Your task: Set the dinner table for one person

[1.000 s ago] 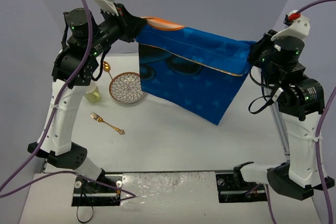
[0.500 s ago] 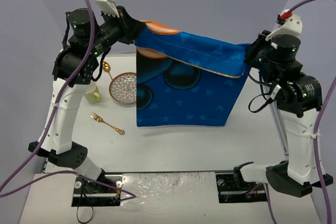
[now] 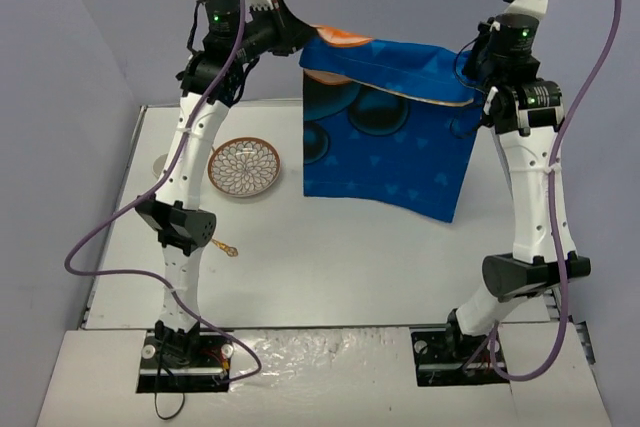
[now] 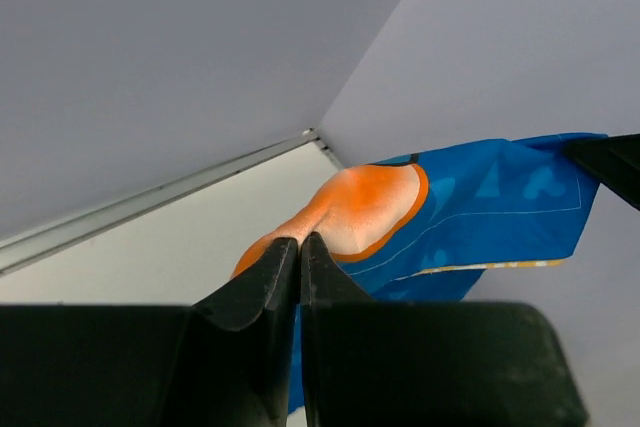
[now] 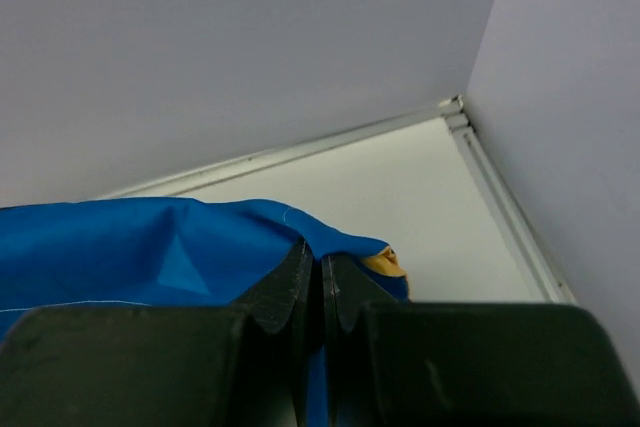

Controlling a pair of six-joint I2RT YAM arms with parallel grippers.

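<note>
A blue cartoon-mouse placemat (image 3: 390, 152) with an orange patch hangs in the air between both arms, high over the far half of the white dinner table (image 3: 330, 267). My left gripper (image 3: 303, 42) is shut on its orange left corner (image 4: 360, 212). My right gripper (image 3: 478, 82) is shut on its blue right corner (image 5: 300, 237). The mat's lower edge hangs well above the tabletop. A patterned plate (image 3: 244, 168) with a brown rim lies on the table left of the mat. A gold fork (image 3: 228, 249) is mostly hidden behind the left arm.
Grey walls enclose the table at the back and both sides. The arm bases (image 3: 185, 352) stand at the near edge. The table's far right corner rim (image 5: 455, 112) shows in the right wrist view.
Both arms have come down a little and moved toward the back, carrying the placemat farther and to the right. The mat is still folded over at the top. The cup and spoon near the left arm are now mostly hidden.
</note>
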